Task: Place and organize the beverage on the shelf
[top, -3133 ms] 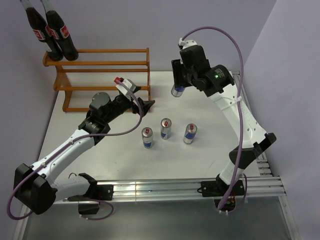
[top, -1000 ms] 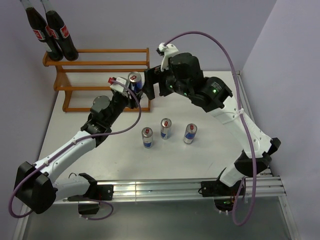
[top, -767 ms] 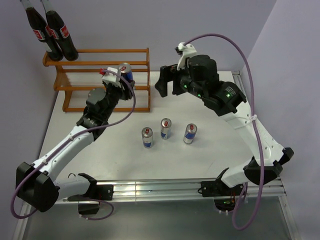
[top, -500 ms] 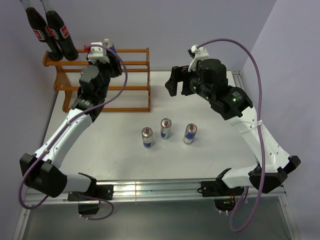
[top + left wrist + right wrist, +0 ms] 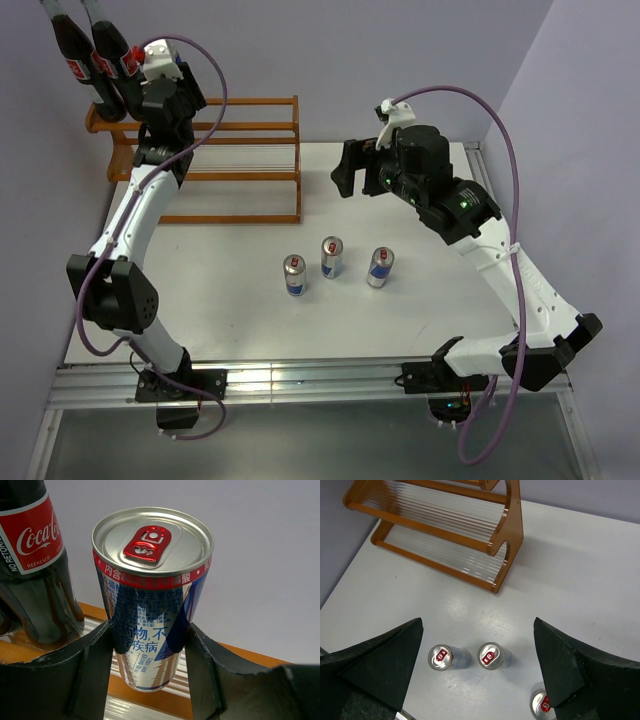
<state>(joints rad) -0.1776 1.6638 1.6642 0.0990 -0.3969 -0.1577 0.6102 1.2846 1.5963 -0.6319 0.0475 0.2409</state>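
Blue-silver metal can [image 5: 150, 580], slim glossy cyl., pinched in left claw [image 5: 149, 642].

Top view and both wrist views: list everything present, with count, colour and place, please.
bottles: 2, dark with red labels, standing at the left end of the shelf's top tier.
cans: 3, blue and silver, upright in a row mid-table.
held can: 1, blue and silver with a red tab, upright beside the bottles at the top tier.
shelf: 1, orange-brown, three tiers, back left of the table.
table: 1, white.
left arm: 1, white and black, reaching to the shelf's top left, jaws shut on the held can.
right arm: 1, white and black, raised over the table right of the shelf, jaws open and holding nothing.
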